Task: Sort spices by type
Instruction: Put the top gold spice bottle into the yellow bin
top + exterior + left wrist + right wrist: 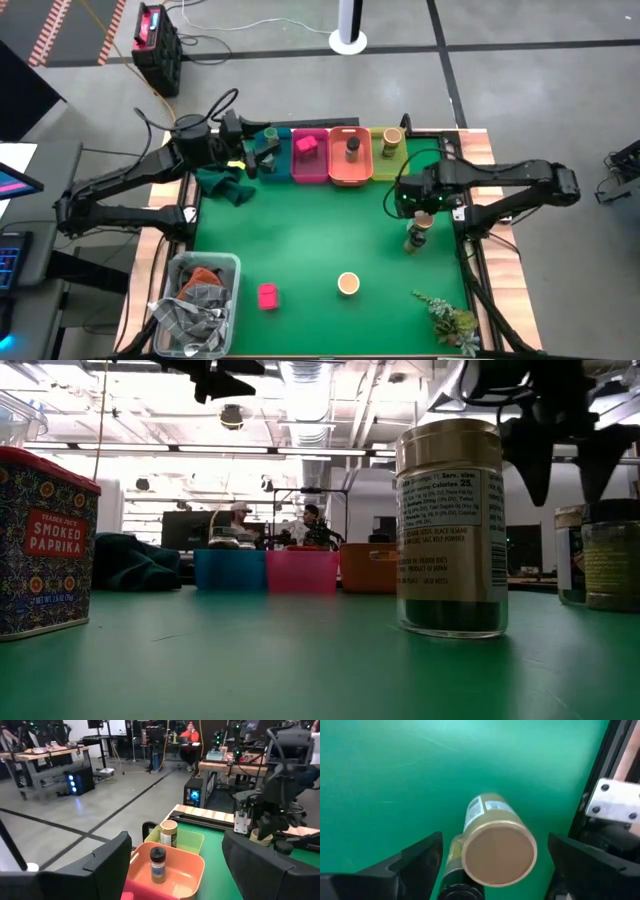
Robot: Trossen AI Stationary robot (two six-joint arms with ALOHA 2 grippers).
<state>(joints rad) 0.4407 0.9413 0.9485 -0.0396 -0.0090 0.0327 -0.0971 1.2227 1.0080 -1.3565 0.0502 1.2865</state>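
Right gripper (490, 865) hangs over the tan-lidded round glass jar (419, 232) by the green tabletop's (320, 230) right edge, fingers spread wide, touching nothing. Left gripper (262, 150) sits over the blue bin (272, 135) at the back edge, fingers apart, empty. Four bins along the back edge: green-lidded jar in blue bin, pink box (306, 146) in pink bin, dark-lidded jar (352, 149) in orange, tan-lidded jar (391, 140) in yellow. Near the front edge: one pink box (267, 295), one tan-lidded jar (348, 284).

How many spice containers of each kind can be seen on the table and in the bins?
Pink boxes: 2
Dark-lid jars: 2
Tan-lid jars: 3
Green-lid jars: 1
Total: 8
The left hand hides part of the blue bin, so more may be inside it.
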